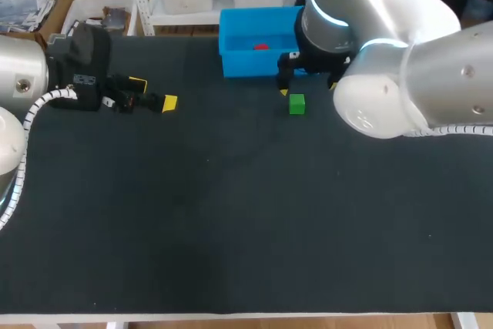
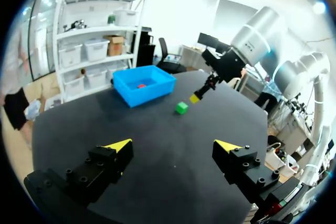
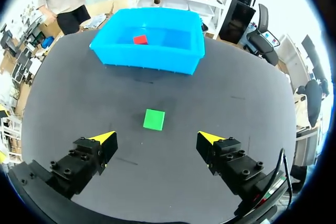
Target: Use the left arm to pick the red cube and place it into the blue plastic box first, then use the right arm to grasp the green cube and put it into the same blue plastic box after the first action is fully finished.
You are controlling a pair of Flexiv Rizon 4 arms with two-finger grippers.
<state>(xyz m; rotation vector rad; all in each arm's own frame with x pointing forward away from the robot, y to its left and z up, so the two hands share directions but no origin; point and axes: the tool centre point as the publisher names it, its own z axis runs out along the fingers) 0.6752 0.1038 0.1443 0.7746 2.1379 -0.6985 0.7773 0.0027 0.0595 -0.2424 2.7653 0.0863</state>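
Green cube [image 3: 154, 119] lies ahead of right tool [image 3: 156, 137]

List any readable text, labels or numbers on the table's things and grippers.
No text is readable.
Small red cube, small green cube, blue plastic box: no print shows.
Left gripper: a white sticker on its black body, too small to read.

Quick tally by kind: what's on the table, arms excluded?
Cubes: 2 (red cube, inside the box; green cube, on the table)
Boxes: 1 (blue plastic box)
Total: 3
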